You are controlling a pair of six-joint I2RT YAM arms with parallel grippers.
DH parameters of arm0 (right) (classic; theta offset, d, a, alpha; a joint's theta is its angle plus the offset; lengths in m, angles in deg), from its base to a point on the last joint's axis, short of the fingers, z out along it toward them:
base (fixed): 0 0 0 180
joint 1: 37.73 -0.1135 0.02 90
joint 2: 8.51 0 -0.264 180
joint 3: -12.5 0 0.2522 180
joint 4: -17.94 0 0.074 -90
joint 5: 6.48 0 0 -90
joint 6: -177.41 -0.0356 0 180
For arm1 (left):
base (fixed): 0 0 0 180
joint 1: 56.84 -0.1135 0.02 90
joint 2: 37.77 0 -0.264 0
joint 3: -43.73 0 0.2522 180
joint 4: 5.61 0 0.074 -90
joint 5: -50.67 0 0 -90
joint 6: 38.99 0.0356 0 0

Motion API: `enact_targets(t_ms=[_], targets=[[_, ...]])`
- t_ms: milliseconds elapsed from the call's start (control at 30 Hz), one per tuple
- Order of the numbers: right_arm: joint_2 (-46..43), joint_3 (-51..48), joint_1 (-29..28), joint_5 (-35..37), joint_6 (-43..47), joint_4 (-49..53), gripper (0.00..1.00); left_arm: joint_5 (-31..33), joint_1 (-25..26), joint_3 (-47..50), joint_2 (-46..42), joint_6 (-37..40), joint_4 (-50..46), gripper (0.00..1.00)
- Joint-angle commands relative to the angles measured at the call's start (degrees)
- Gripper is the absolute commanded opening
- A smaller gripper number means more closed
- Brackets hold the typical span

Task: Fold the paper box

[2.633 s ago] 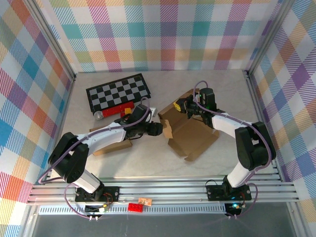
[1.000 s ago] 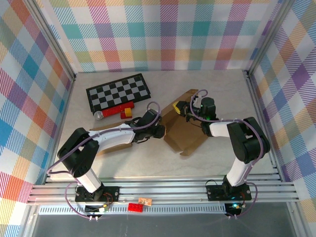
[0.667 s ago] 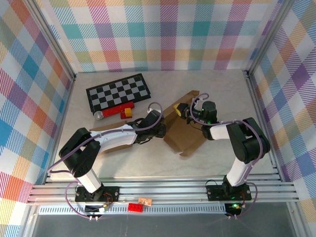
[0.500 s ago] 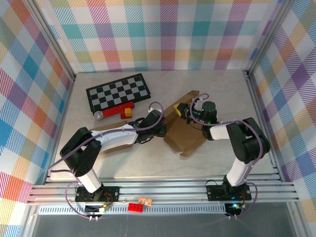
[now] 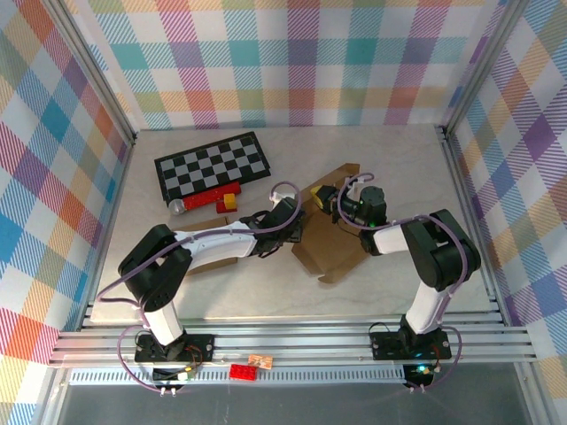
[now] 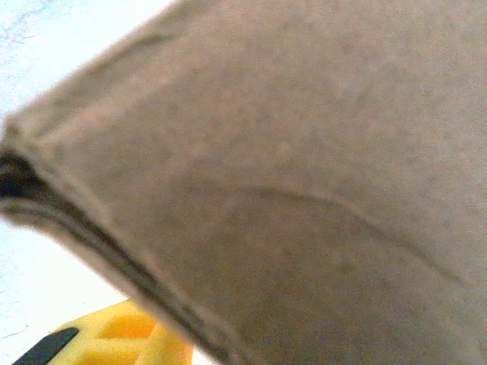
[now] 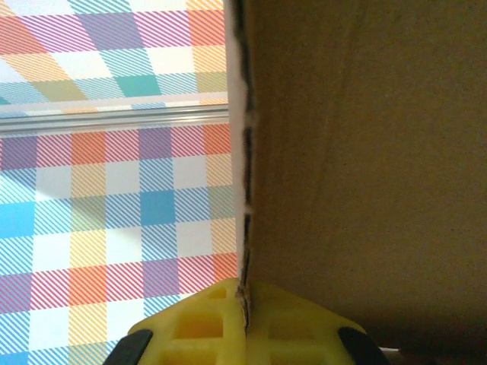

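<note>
Right jaws pinch one edge of the paper box (image 5: 337,248).

One paper box (image 5: 335,250), one checkerboard (image 5: 213,166)

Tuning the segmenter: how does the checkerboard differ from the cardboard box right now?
Pattern: the checkerboard is black-and-white squares; the cardboard box is plain brown.
Pose: the checkerboard lies flat; the box has a panel raised.
Contact: no hand is on the checkerboard; the right hand pinches a box edge.
Both rest on the table.
</note>
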Motion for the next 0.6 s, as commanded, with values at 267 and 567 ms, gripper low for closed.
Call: enact_targets(t_ms=[267, 567], targets=[[1.07, -1.53, -1.79, -0.61, -1.01, 0.49, 0.0, 4.54, 0.49, -4.49, 3.58, -3.36, -2.18, 0.16], [-0.83, -0.51, -3.07, 1.1, -2.51, 3.62, 0.0, 10.67, 1.34, -8.0, 4.96, -6.55, -7.94, 0.0]])
